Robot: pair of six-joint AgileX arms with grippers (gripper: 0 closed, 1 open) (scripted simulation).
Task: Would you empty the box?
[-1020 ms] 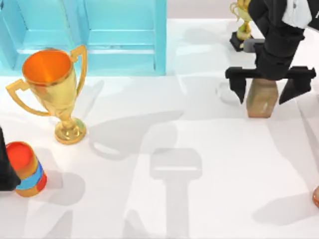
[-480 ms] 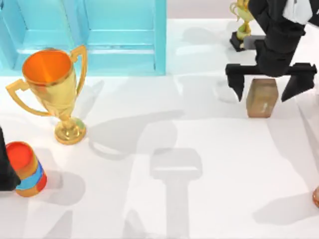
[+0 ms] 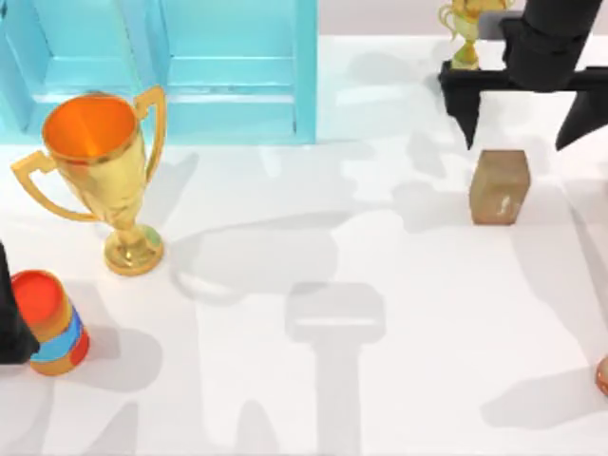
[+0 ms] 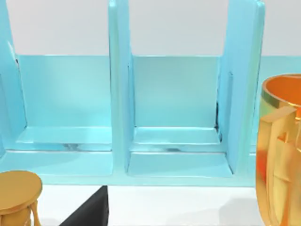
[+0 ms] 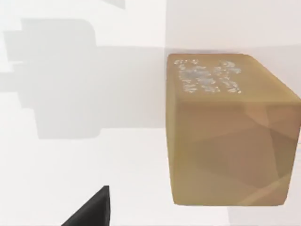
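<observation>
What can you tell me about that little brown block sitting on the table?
The brown block is a small boxy piece, tan like wood or cardboard, with softly rounded edges and a pale speckled mark on one face. It stands on the white table on the top view's right side, with nothing touching it. The right gripper hangs just behind it, fingers spread wide and clear of it. It casts a soft shadow.

I see a big gold trophy (image 3: 100, 176) standing at the table's left, a red-topped striped can (image 3: 49, 323) just below it — and a smaller trophy (image 3: 463, 38) far back right.
</observation>
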